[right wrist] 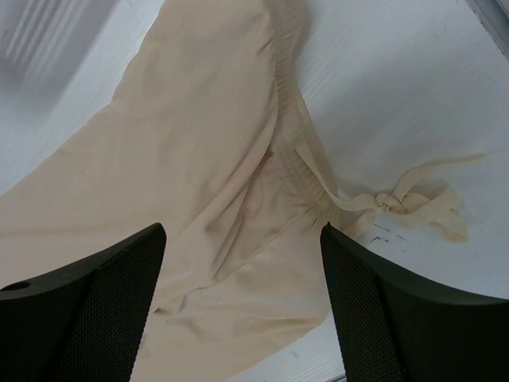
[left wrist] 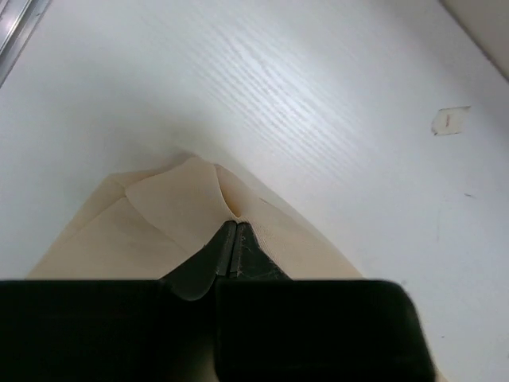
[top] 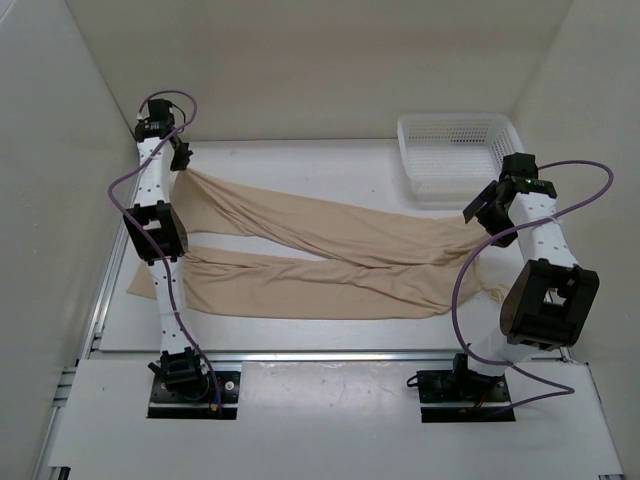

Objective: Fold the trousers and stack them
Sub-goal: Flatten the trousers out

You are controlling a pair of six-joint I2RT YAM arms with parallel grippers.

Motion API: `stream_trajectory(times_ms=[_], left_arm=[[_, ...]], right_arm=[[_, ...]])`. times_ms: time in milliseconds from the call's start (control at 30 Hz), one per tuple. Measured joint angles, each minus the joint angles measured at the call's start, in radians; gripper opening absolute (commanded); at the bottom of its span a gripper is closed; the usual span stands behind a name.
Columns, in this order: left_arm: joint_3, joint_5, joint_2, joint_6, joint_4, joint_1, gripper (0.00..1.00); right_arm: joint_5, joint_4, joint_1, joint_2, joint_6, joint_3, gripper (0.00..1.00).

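Observation:
The beige-tan trousers (top: pixel 330 260) lie spread across the table, legs running left, waist at the right. My left gripper (top: pixel 181 160) is shut on the hem of the far leg at the far left; in the left wrist view the closed fingertips (left wrist: pixel 229 239) pinch the fabric (left wrist: pixel 171 207), which rises to them. My right gripper (top: pixel 482 207) is open above the waist end. In the right wrist view the wide-apart fingers (right wrist: pixel 95 310) frame the waistband (right wrist: pixel 262 199) and a knotted drawstring (right wrist: pixel 394 200) lying on the table.
A white plastic mesh basket (top: pixel 455 155) stands at the back right, just behind my right gripper. White walls enclose the table on the left, back and right. A small tape mark (left wrist: pixel 449 119) is on the table surface.

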Motion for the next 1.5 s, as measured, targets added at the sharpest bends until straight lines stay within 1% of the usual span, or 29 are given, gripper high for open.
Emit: stream_trajectory(times_ms=[33,67,100,167,200,400,433,467,500,533,600,633,667,700,733,800,833,867,900,933,967,1000,1067,1133,1167,1200,1267,1367,1500], left_arm=[[0.010,0.005,0.006,0.000,0.007,0.000,0.10],[0.020,0.012,0.014,0.000,0.017,-0.001,0.19],[0.024,0.019,0.023,0.002,0.026,-0.001,0.58],[0.018,0.032,0.032,0.011,0.032,-0.001,0.96],[0.006,0.034,0.032,0.017,0.034,-0.001,1.00],[-0.125,0.021,-0.018,0.023,0.032,0.005,1.00],[-0.156,0.019,-0.038,0.023,0.029,0.008,1.00],[-0.193,0.016,-0.068,0.022,0.019,0.012,0.94],[-0.242,0.013,-0.108,0.018,0.013,0.017,0.90],[-0.298,0.010,-0.160,0.016,0.010,0.021,0.84],[-0.415,0.006,-0.277,0.006,0.002,0.028,0.71],[-0.479,0.005,-0.344,-0.001,0.007,0.033,0.71],[-0.546,0.005,-0.414,-0.006,0.016,0.035,0.71],[-0.617,0.005,-0.489,-0.013,0.014,0.036,0.71],[-0.694,0.007,-0.569,-0.023,0.023,0.033,0.78],[-0.834,0.013,-0.702,-0.039,0.038,0.018,0.83],[-0.915,0.015,-0.767,-0.051,0.047,0.006,0.85],[-0.983,0.023,-0.816,-0.060,0.052,-0.003,0.86],[-1.058,0.031,-0.862,-0.069,0.052,-0.011,0.87],[-1.129,0.045,-0.898,-0.079,0.050,-0.017,0.87],[-1.199,0.061,-0.926,-0.089,0.055,-0.016,0.87],[-1.277,0.071,-0.955,-0.100,0.061,-0.006,0.89],[-1.420,0.082,-0.993,-0.121,0.051,0.025,0.89],[-1.539,0.082,-1.024,-0.150,0.035,0.051,0.87],[-1.585,0.083,-1.036,-0.164,0.019,0.060,0.86],[-1.618,0.084,-1.046,-0.178,0.009,0.061,0.86],[-1.643,0.096,-1.051,-0.197,-0.005,0.057,0.83],[-1.641,0.100,-1.046,-0.213,0.021,0.053,0.77],[-1.601,0.105,-0.951,-0.216,0.059,0.068,0.58]], right_arm=[[0.002,-0.002,0.000,0.000,-0.001,0.000,0.83],[0.003,-0.003,0.000,0.000,-0.002,0.000,0.83],[0.004,-0.004,0.000,0.000,-0.002,0.000,0.84],[0.005,-0.006,0.000,0.001,-0.002,0.000,0.85],[0.005,-0.007,0.000,0.001,-0.002,0.002,0.85],[0.005,-0.013,0.000,0.001,-0.002,0.008,0.87],[0.004,-0.014,0.000,0.001,-0.002,0.007,0.84],[0.004,-0.013,0.000,0.000,-0.002,0.006,0.81],[0.003,-0.013,0.000,-0.002,-0.002,0.003,0.69],[0.003,-0.011,0.001,-0.007,-0.008,-0.007,0.53],[-0.004,-0.005,0.005,-0.034,-0.009,-0.052,0.29],[-0.008,-0.008,0.008,-0.052,-0.008,-0.080,0.17],[-0.016,-0.008,0.009,-0.070,-0.009,-0.109,0.14],[-0.024,-0.007,0.012,-0.093,-0.006,-0.144,0.12],[-0.035,-0.012,0.014,-0.119,-0.004,-0.182,0.12],[-0.068,-0.013,0.019,-0.164,-0.002,-0.246,0.20],[-0.087,-0.016,0.026,-0.190,-0.002,-0.284,0.24],[-0.101,-0.022,0.032,-0.210,0.001,-0.309,0.33],[-0.115,-0.024,0.041,-0.233,0.004,-0.338,0.37],[-0.128,-0.027,0.056,-0.257,0.006,-0.364,0.42],[-0.137,-0.032,0.071,-0.282,0.009,-0.386,0.51],[-0.146,-0.035,0.085,-0.304,0.010,-0.404,0.52],[-0.160,-0.037,0.110,-0.337,0.016,-0.422,0.61],[-0.171,-0.040,0.124,-0.352,0.019,-0.425,0.62],[-0.175,-0.039,0.128,-0.355,0.018,-0.425,0.67],[-0.178,-0.040,0.133,-0.356,0.021,-0.425,0.69],[-0.181,-0.047,0.137,-0.357,0.022,-0.421,0.74],[-0.184,-0.065,0.140,-0.362,0.017,-0.401,0.75],[-0.182,-0.083,0.142,-0.388,0.015,-0.367,0.76]])
